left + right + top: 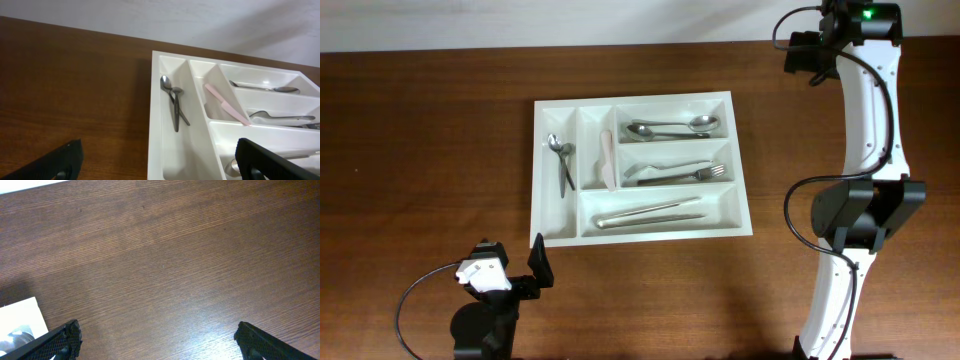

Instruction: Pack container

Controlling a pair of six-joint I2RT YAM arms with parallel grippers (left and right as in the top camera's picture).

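Note:
The white cutlery tray (735,160) lies in the middle of the table. Its left upright compartment holds two small spoons (561,160), the one beside it a pink knife (607,160). The long compartments hold spoons (670,127), forks (680,173) and metal knives (650,215). My left gripper (535,266) is open and empty, just in front of the tray's near left corner (156,150). My right gripper (157,342) is open and empty over bare wood to the right of the tray; the tray's corner (20,317) shows at its left.
The wooden table (420,150) extends left and right of the tray. The right arm (865,130) rises along the right side with its cable. The left arm's base (485,320) sits at the front edge. A light wall (200,20) lies behind.

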